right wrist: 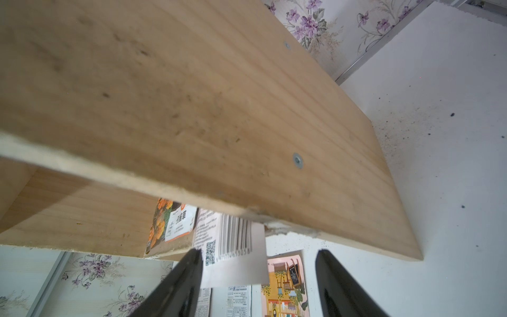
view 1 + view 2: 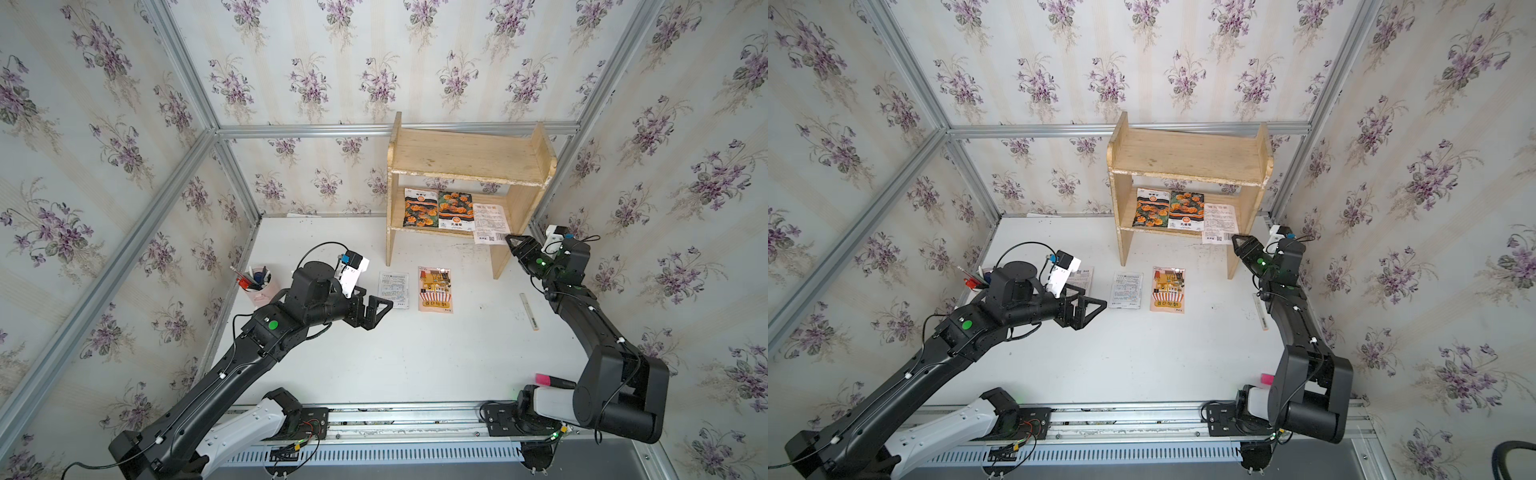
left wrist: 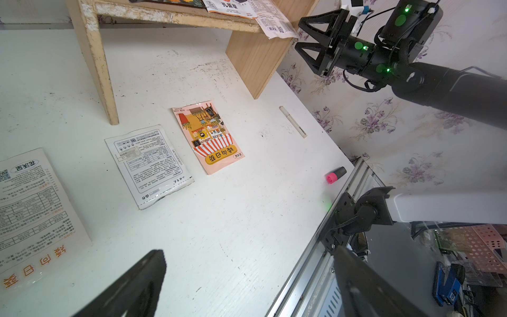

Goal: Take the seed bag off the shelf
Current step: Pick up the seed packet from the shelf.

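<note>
**Two-arm bench, seed bag at the shelf edge.** A pale wooden shelf (image 2: pixel 469 158) stands at the back of the white table (image 2: pixel 415 361), against the flowered wall. Its lower board carries three packets in a row. Two are orange-flower packets (image 2: pixel 456 210) lying flat. The third, at the end nearest the right arm, is the seed bag (image 2: pixel 490 222) — printed white side up, its barcode end hanging out past the board's front edge.

The right gripper (image 2: pixel 511 242) is level with that overhanging end. In the right wrist view the bag's loose end lies between the two black fingers (image 1: pixel 183 282), close against one and clear of the other. The jaws stand apart and grip nothing. The left wrist view agrees, showing the two tips spread just beside the bag's corner.

The left gripper (image 2: pixel 378 309) hangs above the table in front of the shelf, jaws spread wide and empty. Its tips are near a white packet (image 2: pixel 395 289) that lies flat beside a pink packet (image 2: pixel 435 289). A top view shows a third packet (image 2: pixel 1081 278) by the left wrist.

Elsewhere on the table:
- a pink cup of pens (image 2: pixel 259 297) by the left wall
- a white pen (image 2: pixel 529 311) on the right side
- a pink marker (image 2: pixel 543 379) near the front rail
</note>
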Robot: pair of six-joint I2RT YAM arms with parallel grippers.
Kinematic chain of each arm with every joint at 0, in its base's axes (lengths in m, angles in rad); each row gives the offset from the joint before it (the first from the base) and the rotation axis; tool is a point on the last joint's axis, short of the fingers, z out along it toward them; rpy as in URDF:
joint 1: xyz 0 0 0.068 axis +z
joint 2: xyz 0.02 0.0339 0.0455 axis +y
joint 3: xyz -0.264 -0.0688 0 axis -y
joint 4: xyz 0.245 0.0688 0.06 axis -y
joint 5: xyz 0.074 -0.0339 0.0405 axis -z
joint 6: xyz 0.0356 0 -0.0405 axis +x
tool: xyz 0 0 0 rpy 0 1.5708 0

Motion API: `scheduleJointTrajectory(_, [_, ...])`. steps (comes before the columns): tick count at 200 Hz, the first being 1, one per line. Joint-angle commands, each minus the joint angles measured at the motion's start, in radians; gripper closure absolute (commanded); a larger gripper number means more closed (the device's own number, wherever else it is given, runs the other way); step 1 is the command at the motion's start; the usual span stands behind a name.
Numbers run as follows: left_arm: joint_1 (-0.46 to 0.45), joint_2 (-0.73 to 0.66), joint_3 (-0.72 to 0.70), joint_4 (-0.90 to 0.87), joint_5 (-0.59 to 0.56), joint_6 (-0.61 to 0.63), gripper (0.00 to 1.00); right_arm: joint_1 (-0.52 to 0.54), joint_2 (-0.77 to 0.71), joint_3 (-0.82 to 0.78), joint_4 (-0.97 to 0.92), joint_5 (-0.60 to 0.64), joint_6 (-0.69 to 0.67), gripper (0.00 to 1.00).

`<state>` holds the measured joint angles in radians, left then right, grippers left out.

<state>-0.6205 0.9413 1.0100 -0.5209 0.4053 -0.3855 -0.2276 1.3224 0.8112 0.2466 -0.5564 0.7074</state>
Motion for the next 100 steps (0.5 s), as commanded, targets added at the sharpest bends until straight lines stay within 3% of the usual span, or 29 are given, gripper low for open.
scheduleJointTrajectory(1, [0.001, 0.002, 0.000, 0.008, -0.007, 0.002, 0.00, 0.001, -0.007, 0.002, 0.040, -0.022, 0.010, 0.35])
scheduleJointTrajectory(100, [0.001, 0.017, 0.012, 0.009, -0.002, 0.002, 0.00, 0.001, 0.023, 0.009, 0.071, -0.072, 0.033, 0.50])
